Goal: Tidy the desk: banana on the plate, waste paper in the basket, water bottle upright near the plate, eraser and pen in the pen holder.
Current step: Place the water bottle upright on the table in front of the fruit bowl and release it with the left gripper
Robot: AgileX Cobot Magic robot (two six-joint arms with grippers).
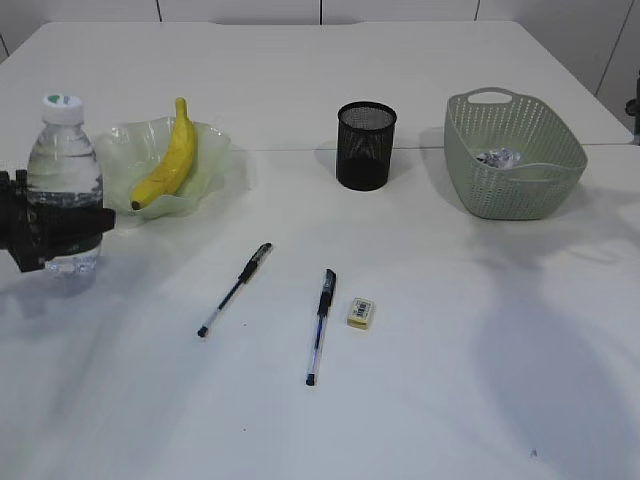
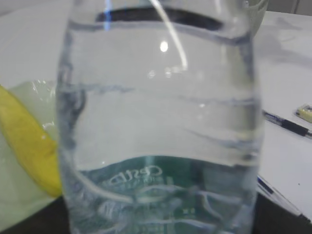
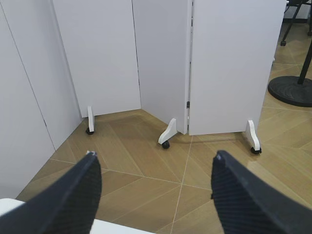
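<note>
On your white counter (image 1: 420,330), the left pincer (image 1: 60,232) pinches the upright water bottle (image 1: 63,180) beside the plate (image 1: 215,160); right pincer (image 3: 156,190) spread, empty. Release crookedly and it topples onto the banana (image 1: 170,160)

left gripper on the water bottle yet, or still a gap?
Touching. In the exterior view the left gripper wraps the lower body of the upright water bottle with no gap; in the left wrist view the bottle fills the frame.
</note>
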